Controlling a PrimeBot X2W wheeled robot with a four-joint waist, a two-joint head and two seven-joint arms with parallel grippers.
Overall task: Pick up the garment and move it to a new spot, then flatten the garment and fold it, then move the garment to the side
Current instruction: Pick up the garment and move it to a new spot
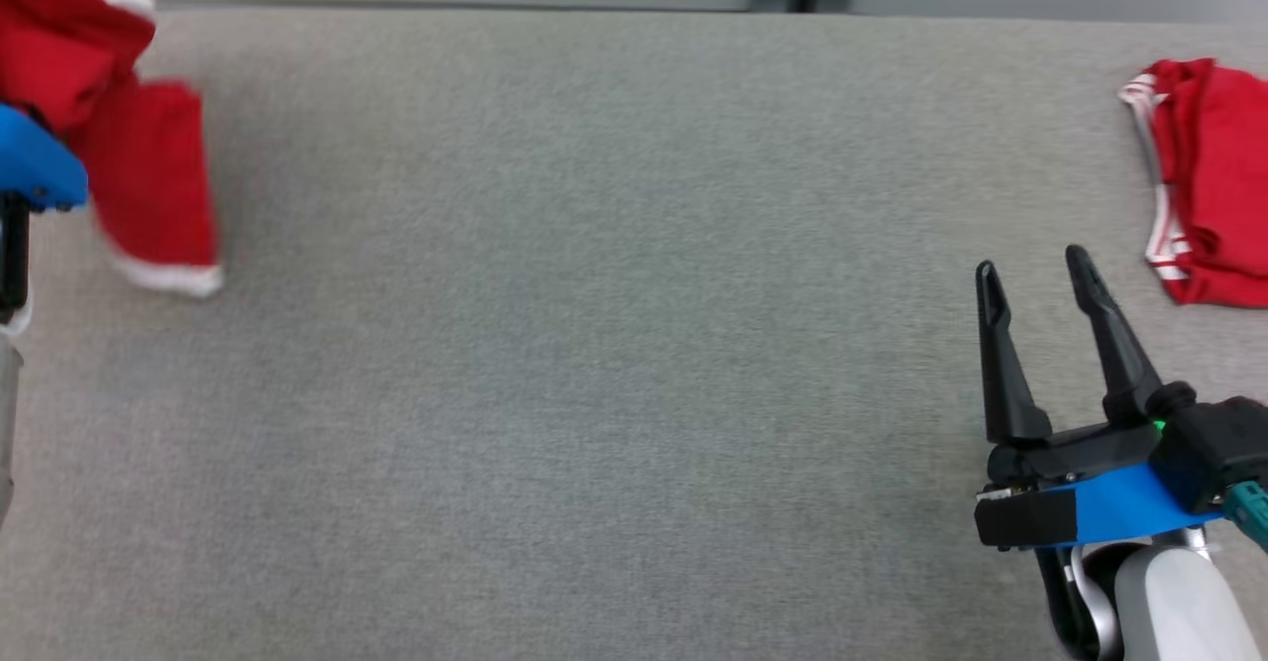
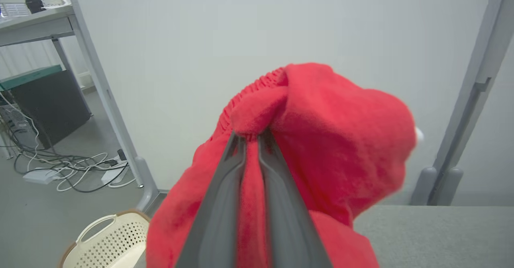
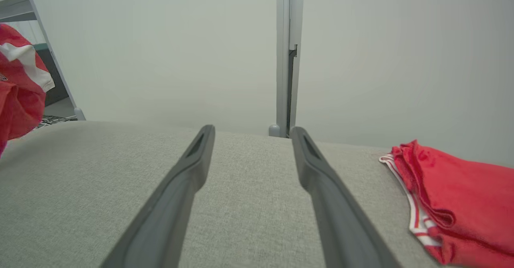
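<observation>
The left gripper pinches a bunched fold of the red garment, which hangs lifted over the far-left edge of the grey table. The right gripper hovers with fingers spread and empty, near a second red garment. The narrow pinch could slip and drop the cloth off the edge toward the basket.
</observation>
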